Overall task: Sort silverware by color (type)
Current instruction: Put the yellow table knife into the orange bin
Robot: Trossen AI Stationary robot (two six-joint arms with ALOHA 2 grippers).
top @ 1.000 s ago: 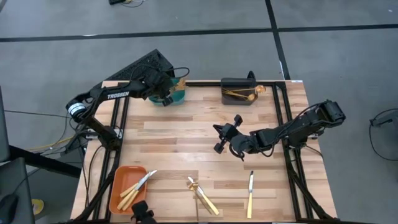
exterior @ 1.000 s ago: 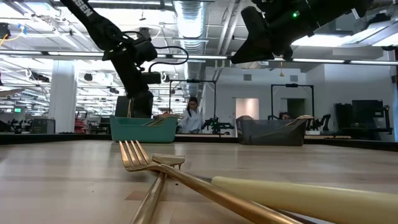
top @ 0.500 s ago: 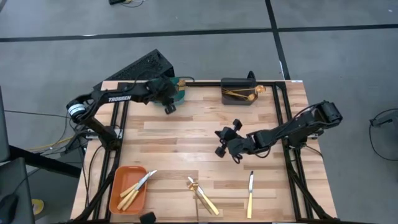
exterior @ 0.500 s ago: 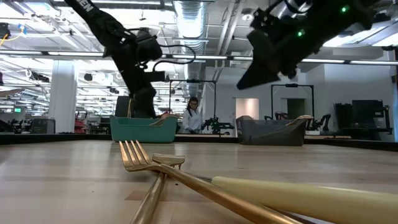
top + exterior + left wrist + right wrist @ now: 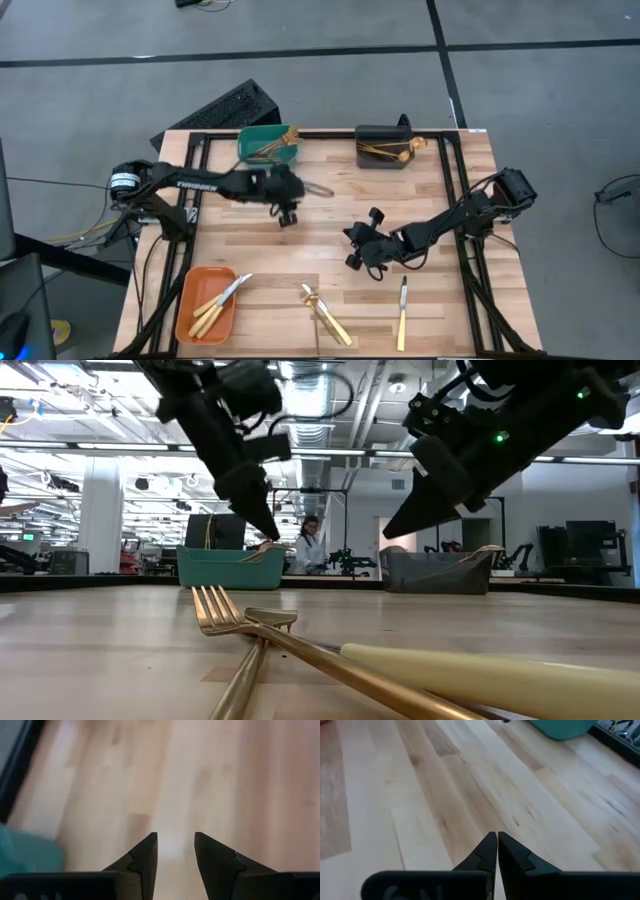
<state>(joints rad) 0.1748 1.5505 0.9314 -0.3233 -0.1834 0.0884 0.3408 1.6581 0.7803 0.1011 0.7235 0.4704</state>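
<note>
Sort status: partly done, 4 pcs left on table.
I count forks in teal bin, spoons in grey bin, knives in orange bin; loose: crossed forks, 2 knives. My left gripper spread, empty; right gripper pressed together, empty.

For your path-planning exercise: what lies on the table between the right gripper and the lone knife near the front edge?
Nothing: in the high view, only bare wood separates the right gripper from the knife. The crossed forks lie off to one side.
</note>
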